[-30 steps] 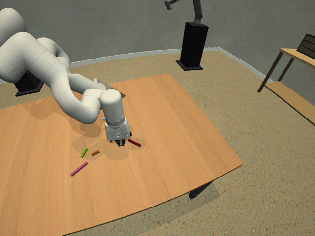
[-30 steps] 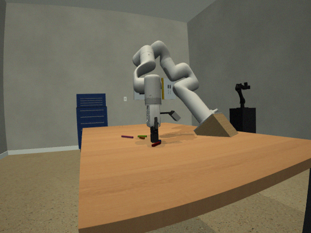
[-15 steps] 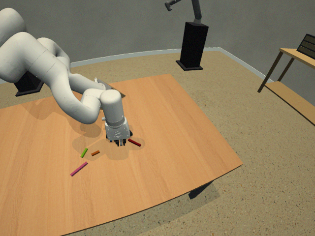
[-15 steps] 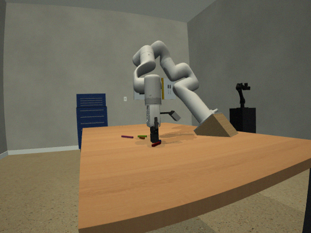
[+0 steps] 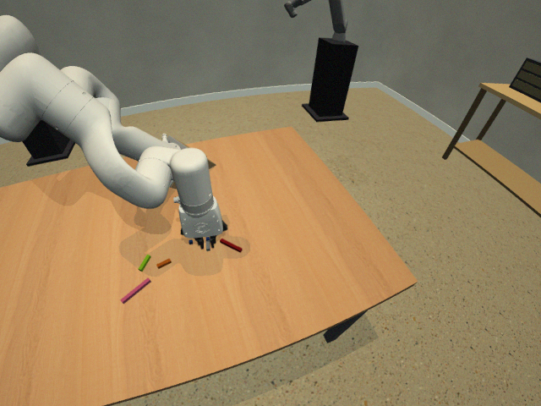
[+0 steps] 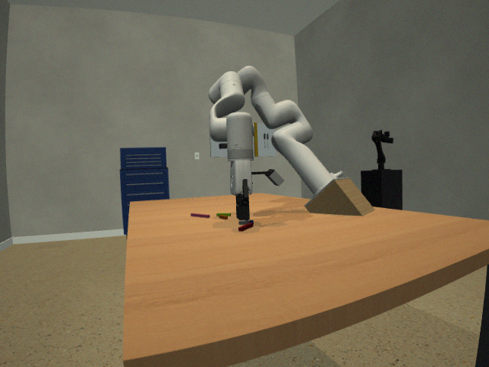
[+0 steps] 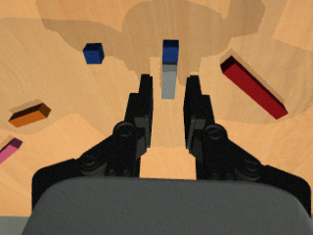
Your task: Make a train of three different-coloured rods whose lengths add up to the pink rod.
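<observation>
And here's the grey rod (image 5: 208, 246) (image 6: 243, 222) (image 7: 168, 82), lying flat on the table (image 5: 279, 192) (image 6: 299, 256), one end up against or very near a blue rod (image 5: 208, 238) (image 7: 170, 51), the two in line; whether they touch, I can't tell. Two pieces lined up, no third at either end!

The gripper (image 5: 207, 246) (image 6: 242, 218) (image 7: 168, 91) points down right over them, fingers parted on both sides of the grey, daylight either side: it's let go, nothing in its grasp.

Close by on one flank, the red rod (image 5: 230, 244) (image 6: 245, 226) (image 7: 254, 88) lies slantwise, near the fingers; on the other, a second blue rod (image 5: 190, 242) (image 7: 93, 53) stands apart. Farther out come the orange rod (image 5: 163, 263) (image 6: 223, 217) (image 7: 30, 116), the lime rod (image 5: 144, 262) (image 6: 223, 214) near it, and the long pink rod (image 5: 135, 290) (image 6: 200, 215) (image 7: 9, 151).
</observation>
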`<state>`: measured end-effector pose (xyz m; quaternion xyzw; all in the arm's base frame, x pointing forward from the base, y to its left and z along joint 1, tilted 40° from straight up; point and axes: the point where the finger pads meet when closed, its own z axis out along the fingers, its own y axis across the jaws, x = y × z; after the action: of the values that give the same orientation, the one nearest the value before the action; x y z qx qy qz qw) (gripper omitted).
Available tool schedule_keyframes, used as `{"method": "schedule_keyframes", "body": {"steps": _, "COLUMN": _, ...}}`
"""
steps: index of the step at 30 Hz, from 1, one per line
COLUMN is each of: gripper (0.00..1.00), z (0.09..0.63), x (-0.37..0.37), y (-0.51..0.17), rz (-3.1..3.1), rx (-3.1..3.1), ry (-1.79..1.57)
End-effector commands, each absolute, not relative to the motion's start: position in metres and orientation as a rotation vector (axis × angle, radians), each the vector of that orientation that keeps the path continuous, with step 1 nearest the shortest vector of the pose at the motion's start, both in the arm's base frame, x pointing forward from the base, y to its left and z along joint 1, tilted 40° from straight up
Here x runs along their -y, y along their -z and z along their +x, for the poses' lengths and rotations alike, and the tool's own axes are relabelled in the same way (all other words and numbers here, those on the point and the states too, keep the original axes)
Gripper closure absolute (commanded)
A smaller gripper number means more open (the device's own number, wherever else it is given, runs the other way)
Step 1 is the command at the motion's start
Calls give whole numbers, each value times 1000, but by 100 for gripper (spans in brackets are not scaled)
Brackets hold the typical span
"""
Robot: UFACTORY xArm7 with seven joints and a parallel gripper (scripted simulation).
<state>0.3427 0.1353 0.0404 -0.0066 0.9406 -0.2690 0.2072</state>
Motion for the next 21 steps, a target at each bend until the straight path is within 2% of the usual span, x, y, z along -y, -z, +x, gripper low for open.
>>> {"method": "schedule_keyframes", "body": {"steps": 1, "gripper": 76, "z": 336, "x": -146, "y": -55, "rz": -21, "rx": -2618, "ry": 744}}
{"method": "schedule_keyframes", "body": {"steps": 10, "gripper": 76, "z": 318, "x": -169, "y": -90, "rz": -21, "rx": -2618, "ry": 744}}
{"method": "schedule_keyframes", "body": {"steps": 20, "gripper": 76, "z": 313, "x": -175, "y": -99, "rz": -21, "rx": -2618, "ry": 744}}
{"method": "schedule_keyframes", "body": {"steps": 21, "gripper": 0, "z": 313, "x": -175, "y": -99, "rz": -21, "rx": -2618, "ry": 744}}
